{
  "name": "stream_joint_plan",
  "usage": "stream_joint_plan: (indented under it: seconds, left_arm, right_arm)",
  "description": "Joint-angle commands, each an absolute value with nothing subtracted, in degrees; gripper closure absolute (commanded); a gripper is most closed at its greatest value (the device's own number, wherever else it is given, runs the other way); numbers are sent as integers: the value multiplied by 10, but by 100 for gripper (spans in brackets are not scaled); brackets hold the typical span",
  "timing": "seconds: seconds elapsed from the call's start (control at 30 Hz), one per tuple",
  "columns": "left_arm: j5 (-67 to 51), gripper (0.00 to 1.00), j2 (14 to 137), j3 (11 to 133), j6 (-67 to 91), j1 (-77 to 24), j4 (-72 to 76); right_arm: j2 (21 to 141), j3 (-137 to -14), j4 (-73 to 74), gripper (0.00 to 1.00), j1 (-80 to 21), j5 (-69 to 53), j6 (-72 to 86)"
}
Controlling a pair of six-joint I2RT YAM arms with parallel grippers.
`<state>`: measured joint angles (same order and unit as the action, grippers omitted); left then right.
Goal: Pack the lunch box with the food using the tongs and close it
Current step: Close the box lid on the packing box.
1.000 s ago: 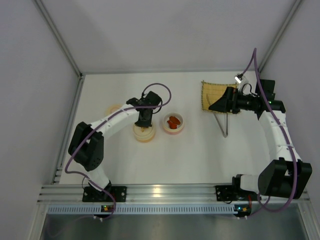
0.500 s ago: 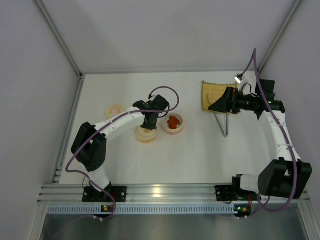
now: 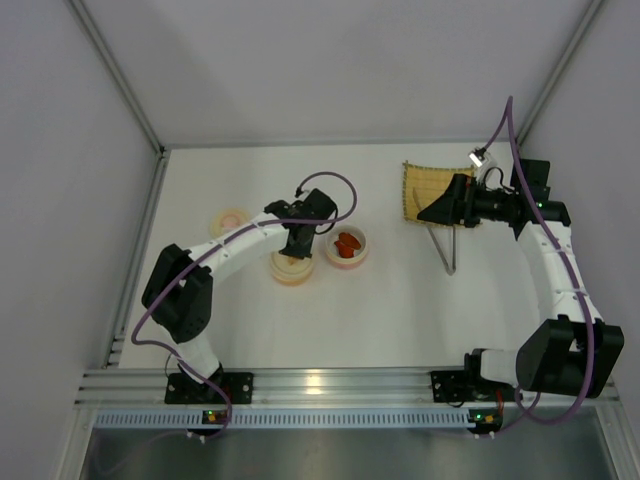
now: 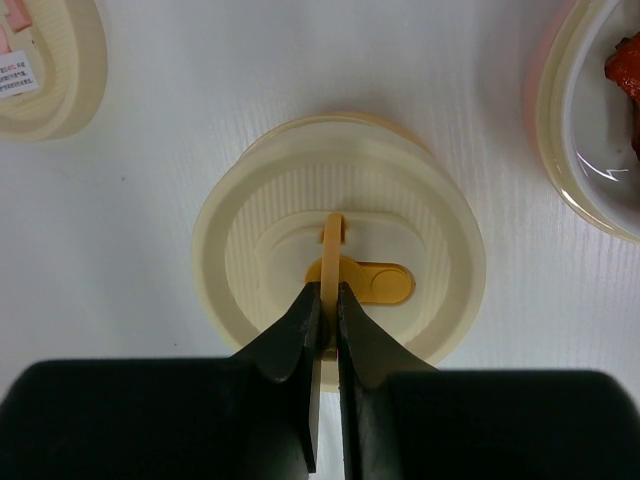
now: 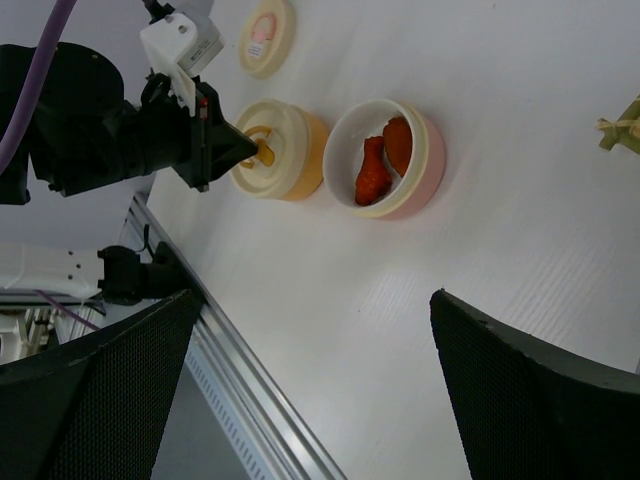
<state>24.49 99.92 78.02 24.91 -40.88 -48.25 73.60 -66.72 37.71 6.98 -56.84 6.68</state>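
The lunch box shows as round tubs: an orange one under a ribbed cream lid (image 4: 420, 230) and an uncovered pink bowl (image 3: 363, 250). In the pink bowl lies the food (image 5: 375, 170), red-orange pieces. My left gripper (image 4: 328, 300) is shut on the thin loop handle (image 4: 335, 228) that stands up from the lid's middle. In the top view that gripper (image 3: 297, 240) hangs over the orange tub (image 3: 289, 270). The tongs (image 3: 443, 250) lie on the table below my right gripper (image 3: 432, 210), which is open and holds nothing.
A small cream lid (image 3: 230, 220) with a pink label lies left of the orange tub. A yellow bamboo mat (image 3: 422, 188) sits at the back right, partly under the right arm. White walls enclose the table, and a metal rail (image 3: 320, 385) runs along the near edge.
My left wrist has swung a little to the right over the orange tub, uncovering the small lid on the left. The right arm has not moved.
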Motion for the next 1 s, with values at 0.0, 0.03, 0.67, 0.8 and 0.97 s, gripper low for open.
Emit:
stream_joint_plan:
  seconds: [0.0, 0.03, 0.67, 0.8, 0.97]
  left_arm:
    - [250, 100, 988, 791, 243, -404, -477]
    - [249, 100, 990, 791, 243, -401, -477]
    - [222, 100, 989, 776, 236, -382, -471]
    - [221, 100, 991, 770, 234, -382, -469]
    - [212, 100, 992, 760, 217, -382, -463]
  right_arm:
    - [724, -668, 342, 1, 74, -577, 66]
    - [724, -669, 343, 1, 74, -577, 66]
    - [727, -669, 343, 1, 74, -577, 65]
    - [727, -670, 342, 1, 74, -578, 66]
    - [725, -670, 344, 1, 73, -577, 63]
